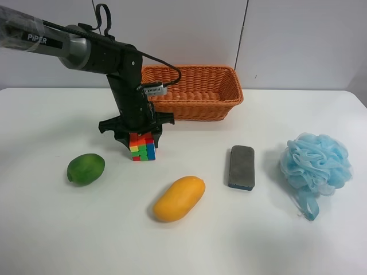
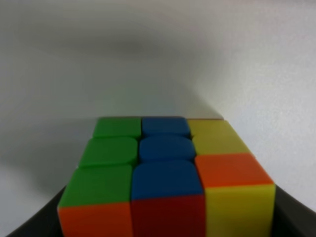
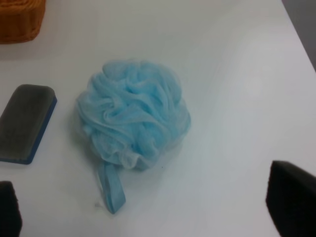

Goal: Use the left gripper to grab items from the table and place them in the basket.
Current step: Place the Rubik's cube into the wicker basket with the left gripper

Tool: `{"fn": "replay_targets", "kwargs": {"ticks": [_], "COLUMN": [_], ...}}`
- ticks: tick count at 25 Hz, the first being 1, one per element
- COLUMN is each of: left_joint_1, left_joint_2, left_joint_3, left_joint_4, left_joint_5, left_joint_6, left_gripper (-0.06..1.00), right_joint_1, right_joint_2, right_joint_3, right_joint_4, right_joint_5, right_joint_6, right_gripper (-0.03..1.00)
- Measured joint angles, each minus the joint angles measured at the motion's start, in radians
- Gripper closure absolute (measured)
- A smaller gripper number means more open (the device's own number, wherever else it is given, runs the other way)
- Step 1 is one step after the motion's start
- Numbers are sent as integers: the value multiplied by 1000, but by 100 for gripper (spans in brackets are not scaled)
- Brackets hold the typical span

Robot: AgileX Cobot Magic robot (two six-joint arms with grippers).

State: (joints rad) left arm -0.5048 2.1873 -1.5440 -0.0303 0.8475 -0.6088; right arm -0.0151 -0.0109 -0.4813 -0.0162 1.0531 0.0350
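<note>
My left gripper (image 1: 141,139) points down and is shut on the multicoloured puzzle cube (image 1: 142,147), left of the table's (image 1: 57,235) middle. In the left wrist view the cube (image 2: 165,168) fills the lower middle of the frame with a dark finger (image 2: 296,219) at each side. I cannot tell if it is off the table. The green fruit (image 1: 86,168), the mango (image 1: 179,198), the grey pad (image 1: 241,167) and the blue bath puff (image 1: 315,163) lie on the table. The wicker basket (image 1: 195,107) stands behind the gripper. My right gripper (image 3: 150,207) is open on the near side of the puff (image 3: 133,111).
The pad (image 3: 24,123) lies beside the puff in the right wrist view, with a corner of the basket (image 3: 19,19) beyond it. The left arm's black cable (image 1: 166,66) loops over the basket's near rim. A white wall stands behind the table.
</note>
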Motion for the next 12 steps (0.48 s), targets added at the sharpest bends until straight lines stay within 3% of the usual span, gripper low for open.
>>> {"fn": "replay_targets", "kwargs": {"ticks": [12], "left_joint_1": [0], "left_joint_2": [-167], "left_joint_3": [0], "left_joint_4": [6], "left_joint_5": [94], "left_joint_6": [0], "left_gripper": [38], "right_joint_1": [0], "right_joint_2": [0], "right_joint_3": [0], "right_joint_4": [0], "right_joint_5": [0], "right_joint_6": [0], "right_gripper": [-3]}}
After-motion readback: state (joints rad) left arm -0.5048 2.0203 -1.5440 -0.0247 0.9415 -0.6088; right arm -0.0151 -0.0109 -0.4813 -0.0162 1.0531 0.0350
